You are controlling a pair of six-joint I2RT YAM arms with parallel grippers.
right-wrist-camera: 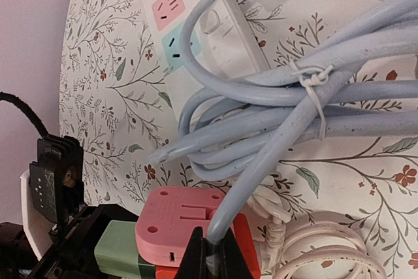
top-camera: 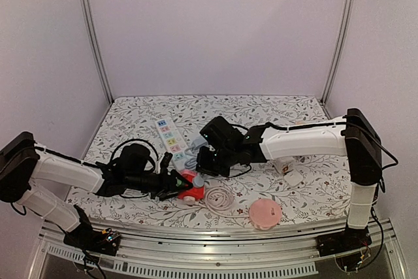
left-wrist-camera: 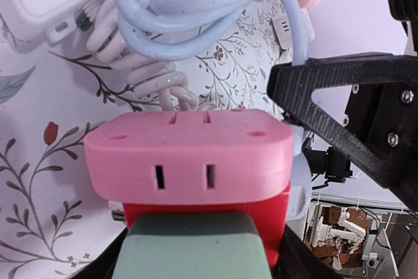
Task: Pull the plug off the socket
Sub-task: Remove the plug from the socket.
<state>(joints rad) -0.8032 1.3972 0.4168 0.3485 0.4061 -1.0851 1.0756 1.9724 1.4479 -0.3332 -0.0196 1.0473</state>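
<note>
The socket (left-wrist-camera: 189, 161) is a pink, red and green cube held just above the floral table. My left gripper (left-wrist-camera: 199, 259) is shut on it, black fingers gripping its green part. In the top view the socket (top-camera: 190, 189) lies between both grippers. A pale blue plug (left-wrist-camera: 299, 181) sits against the cube's right side, its cord (right-wrist-camera: 261, 161) rising into a tied bundle. My right gripper (right-wrist-camera: 212, 259) is shut on the plug's neck right at the socket (right-wrist-camera: 176, 223). From above, the right gripper (top-camera: 201, 173) meets the left gripper (top-camera: 175, 184).
A white power strip (top-camera: 171, 136) with coloured outlets lies behind the grippers. A coiled white cable (top-camera: 221, 197) and a pink round lid (top-camera: 265, 213) lie near the front edge. A small white adapter (top-camera: 292, 178) sits under the right arm, and a black cable (top-camera: 134, 145) loops over the left arm.
</note>
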